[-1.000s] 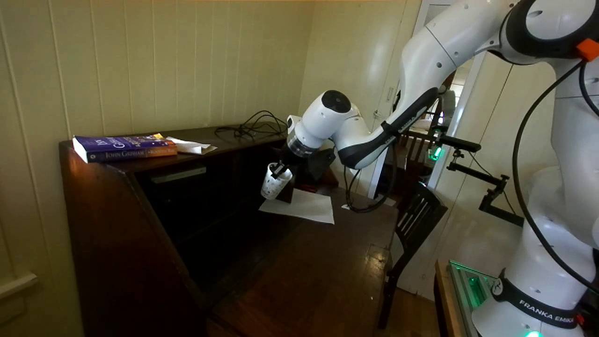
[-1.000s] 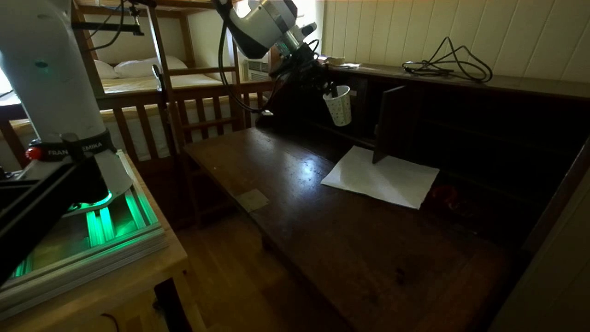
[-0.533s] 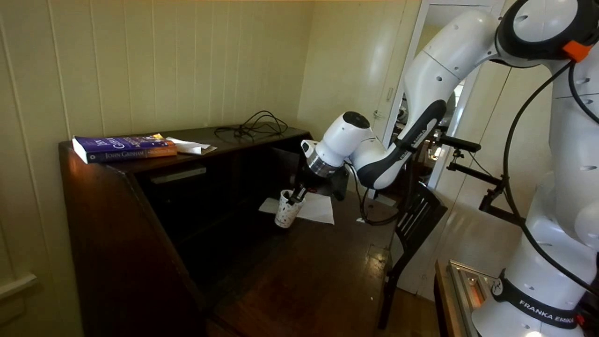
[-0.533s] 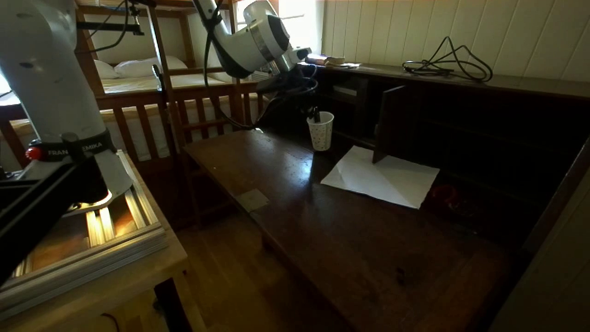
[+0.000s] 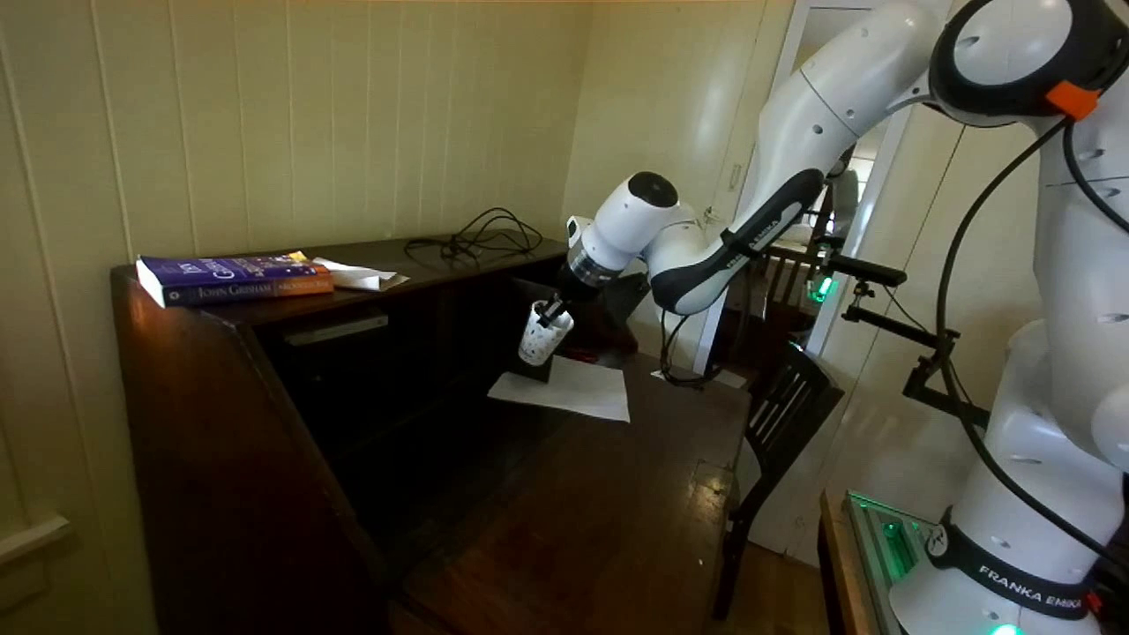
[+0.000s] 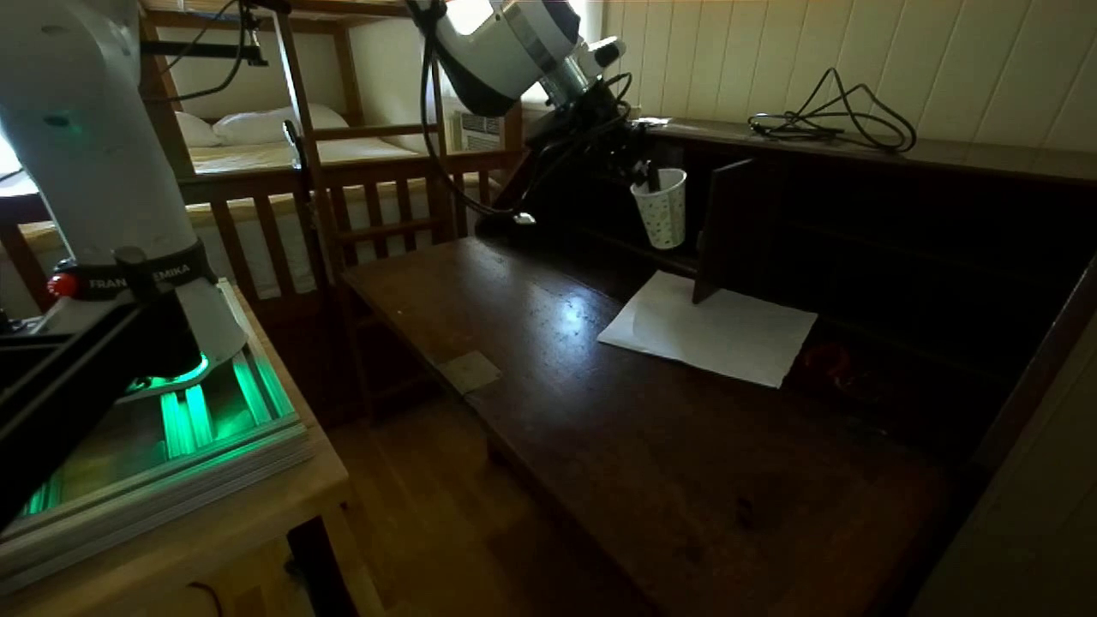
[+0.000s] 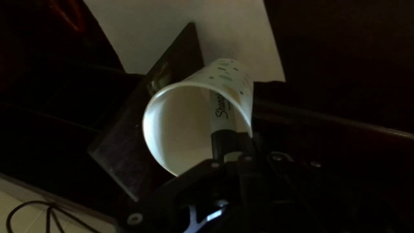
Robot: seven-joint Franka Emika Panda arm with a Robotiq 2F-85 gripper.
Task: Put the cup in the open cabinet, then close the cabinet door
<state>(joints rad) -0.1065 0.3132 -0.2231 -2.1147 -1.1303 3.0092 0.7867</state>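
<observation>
The white speckled cup [image 5: 543, 339] hangs tilted in the air at the front of the dark wooden cabinet [image 6: 960, 163]. My gripper [image 7: 251, 138] is shut on the cup's rim, one finger inside and one outside. Inside the cup [image 7: 181, 129] leans a Sharpie marker [image 7: 222, 108] with a dark cap. The cabinet door [image 6: 728, 223], a dark panel, stands swung out from the cabinet front, close beside the cup in an exterior view. In the wrist view the cup overlaps the door [image 7: 126, 145]; whether they touch I cannot tell. The compartment interiors are in deep shadow.
A white sheet of paper [image 6: 711, 334] lies on the desk surface [image 6: 600, 446] under the door's lower corner. Up on the cabinet top are a book [image 5: 238, 278], some papers [image 5: 357, 275] and a black cable [image 6: 831, 124]. A dark chair [image 5: 785, 414] stands by the desk.
The gripper and cup dipped toward the desk half a second ago and have since risen. Compared with one second ago, they are nearer the door. The grip on the cup is unchanged.
</observation>
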